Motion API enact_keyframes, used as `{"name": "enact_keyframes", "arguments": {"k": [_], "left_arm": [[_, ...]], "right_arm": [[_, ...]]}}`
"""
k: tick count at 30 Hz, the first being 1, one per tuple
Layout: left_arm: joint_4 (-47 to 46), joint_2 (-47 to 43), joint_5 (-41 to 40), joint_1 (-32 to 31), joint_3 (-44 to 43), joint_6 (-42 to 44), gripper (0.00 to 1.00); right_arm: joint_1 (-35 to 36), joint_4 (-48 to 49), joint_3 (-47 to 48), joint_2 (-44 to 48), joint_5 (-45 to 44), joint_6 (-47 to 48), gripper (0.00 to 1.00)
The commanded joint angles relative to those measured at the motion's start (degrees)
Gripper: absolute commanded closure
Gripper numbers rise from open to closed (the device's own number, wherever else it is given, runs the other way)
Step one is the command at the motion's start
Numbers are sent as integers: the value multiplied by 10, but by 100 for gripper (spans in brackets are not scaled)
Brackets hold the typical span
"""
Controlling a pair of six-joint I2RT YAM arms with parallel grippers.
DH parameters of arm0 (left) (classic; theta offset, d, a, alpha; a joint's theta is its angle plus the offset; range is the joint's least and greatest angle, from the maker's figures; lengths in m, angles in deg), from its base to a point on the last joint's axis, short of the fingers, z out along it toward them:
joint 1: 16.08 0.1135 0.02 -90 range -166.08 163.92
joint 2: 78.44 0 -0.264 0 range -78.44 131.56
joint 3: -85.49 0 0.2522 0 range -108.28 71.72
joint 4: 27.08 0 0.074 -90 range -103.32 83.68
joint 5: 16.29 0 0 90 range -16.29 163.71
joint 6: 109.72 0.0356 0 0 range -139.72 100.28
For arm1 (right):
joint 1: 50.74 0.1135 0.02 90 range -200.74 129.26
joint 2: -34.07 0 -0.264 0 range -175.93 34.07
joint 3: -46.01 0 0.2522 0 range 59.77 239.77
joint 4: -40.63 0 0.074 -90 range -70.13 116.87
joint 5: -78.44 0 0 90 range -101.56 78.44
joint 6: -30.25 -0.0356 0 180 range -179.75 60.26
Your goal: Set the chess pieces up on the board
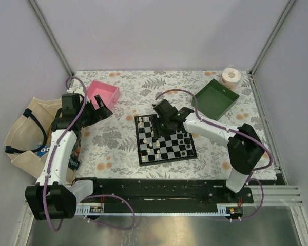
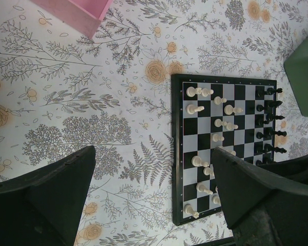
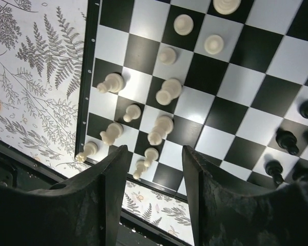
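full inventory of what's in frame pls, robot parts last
chessboard: 1, black-and-white, table centre
cream-white chess pieces: a dozen or more, exact count unclear, board's left half
black chess pieces: several, black, board's right side
pink tray: 1, pink, far left
green tray: 1, green, far right
roll: 1, cream, far right corner
cloth bag: 1, cream with dark straps, left of tablecloth
tablecloth: 1, white floral, covering table
left gripper: 1, black, open, above tablecloth near pink tray
right gripper: 1, black, open, over board's cream-white side
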Motion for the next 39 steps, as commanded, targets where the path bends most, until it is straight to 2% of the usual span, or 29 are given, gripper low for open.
{"name": "enact_keyframes", "arguments": {"k": [1, 6, 16, 28, 37, 39], "left_arm": [[-17, -12, 10, 2, -5, 7, 1], [-17, -12, 14, 2, -6, 6, 1], [-18, -11, 16, 2, -6, 6, 1], [-18, -10, 19, 2, -6, 6, 1], [-17, -10, 19, 1, -6, 5, 1], [-17, -10, 20, 2, -6, 5, 1]], "right_arm": [[19, -19, 46, -25, -9, 10, 45], [27, -33, 58, -48, -32, 8, 45], [33, -27, 60, -69, -24, 6, 46], [34, -31, 66, -86, -24, 6, 52], [34, -36, 73, -90, -25, 9, 59], [34, -37, 73, -91, -24, 10, 64]]}}
